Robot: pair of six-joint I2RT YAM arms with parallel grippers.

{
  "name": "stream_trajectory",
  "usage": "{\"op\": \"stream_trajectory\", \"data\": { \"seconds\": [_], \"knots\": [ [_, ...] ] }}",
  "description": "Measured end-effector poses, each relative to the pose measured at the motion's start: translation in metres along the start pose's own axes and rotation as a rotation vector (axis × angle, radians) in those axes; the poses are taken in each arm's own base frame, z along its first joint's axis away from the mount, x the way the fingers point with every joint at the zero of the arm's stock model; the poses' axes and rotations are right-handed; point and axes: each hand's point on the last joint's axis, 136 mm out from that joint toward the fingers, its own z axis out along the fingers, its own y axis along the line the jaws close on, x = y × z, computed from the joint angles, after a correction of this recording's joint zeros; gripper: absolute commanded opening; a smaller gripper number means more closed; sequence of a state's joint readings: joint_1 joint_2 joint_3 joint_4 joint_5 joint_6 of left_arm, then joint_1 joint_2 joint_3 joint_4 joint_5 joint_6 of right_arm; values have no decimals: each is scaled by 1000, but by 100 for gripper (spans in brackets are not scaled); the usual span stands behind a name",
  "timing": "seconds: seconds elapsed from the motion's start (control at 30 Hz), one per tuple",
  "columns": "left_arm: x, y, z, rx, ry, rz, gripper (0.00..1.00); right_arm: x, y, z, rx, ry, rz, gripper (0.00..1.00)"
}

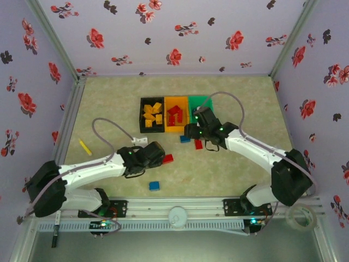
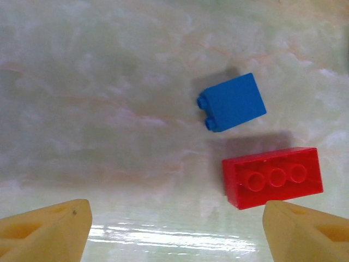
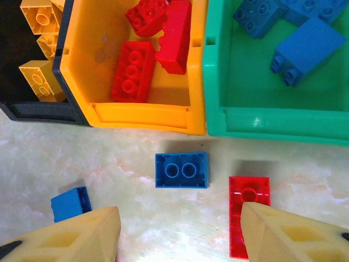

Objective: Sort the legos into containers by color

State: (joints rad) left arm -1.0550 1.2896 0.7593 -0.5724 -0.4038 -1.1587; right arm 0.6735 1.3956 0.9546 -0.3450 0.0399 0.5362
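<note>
Most legos (image 3: 133, 71) are sorted into the containers (image 3: 142, 117). The left hand (image 2: 174, 232) is held spread and empty, a red brick (image 2: 272, 177) just ahead; the right hand (image 3: 180, 234) likewise, a blue brick (image 3: 181, 170) ahead. Several are left on the surface (image 2: 109, 109).

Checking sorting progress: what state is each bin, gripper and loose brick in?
Black bin: holds yellow bricks.
Orange bin: holds red bricks.
Green bin: holds blue bricks.
Left gripper: open, empty.
Right gripper: open, empty.
Loose blue brick: underside up, unsorted.
Loose red brick: on table, unsorted.
</note>
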Motion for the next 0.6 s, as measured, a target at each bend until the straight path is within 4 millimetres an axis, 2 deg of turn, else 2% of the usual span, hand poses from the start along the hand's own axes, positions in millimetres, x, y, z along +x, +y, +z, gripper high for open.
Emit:
{"op": "stream_trajectory", "data": {
  "seconds": [0.3,0.6],
  "knots": [
    [5,-47,16,42,31,8,90,0,-12,-15,8,-37,17,65],
    [10,-56,28,34,52,9,94,6,-18,-23,15,-36,17,69]
  ]
}}
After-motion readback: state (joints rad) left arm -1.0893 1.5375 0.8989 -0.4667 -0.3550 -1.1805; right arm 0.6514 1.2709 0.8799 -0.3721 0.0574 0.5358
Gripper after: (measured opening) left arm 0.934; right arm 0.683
